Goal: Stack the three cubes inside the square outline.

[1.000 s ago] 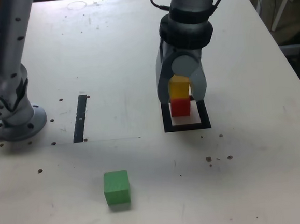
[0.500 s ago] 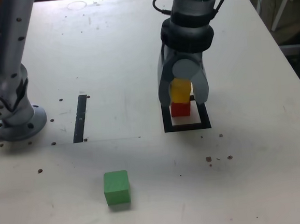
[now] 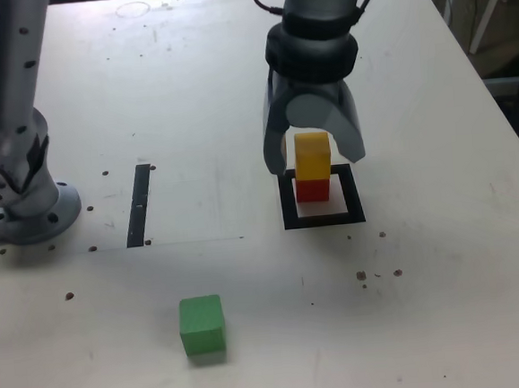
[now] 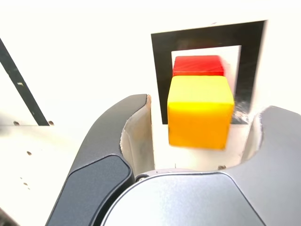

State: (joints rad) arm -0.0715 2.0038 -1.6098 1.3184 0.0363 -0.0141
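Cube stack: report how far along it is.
Done: the red cube sits inside the square outline with the yellow cube on top. In hand: nothing; the gripper is open, its jaws either side of the yellow cube and clear of it. Left: the green cube lies alone on the table, unstacked.

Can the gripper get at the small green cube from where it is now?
Probably yes: the green cube sits alone on bare table, nothing beside it, and the gripper has its jaws open and empty around the yellow cube.
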